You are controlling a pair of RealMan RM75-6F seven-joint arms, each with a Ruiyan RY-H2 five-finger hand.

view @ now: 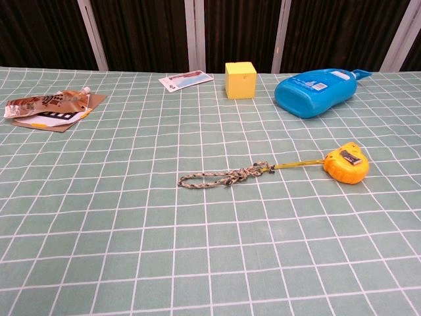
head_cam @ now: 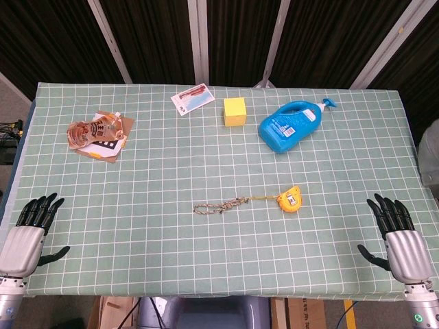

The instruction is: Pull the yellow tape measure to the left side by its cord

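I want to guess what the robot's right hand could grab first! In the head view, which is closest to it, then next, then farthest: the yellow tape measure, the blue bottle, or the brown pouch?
From the right hand:
1. Yellow tape measure, mid-table, to its left.
2. Blue bottle, far side of the table.
3. Brown pouch, far left corner.

Blue bottle (head_cam: pixel 291 126), yellow block (head_cam: pixel 235 112), card (head_cam: pixel 193 99), pouch (head_cam: pixel 94 130)
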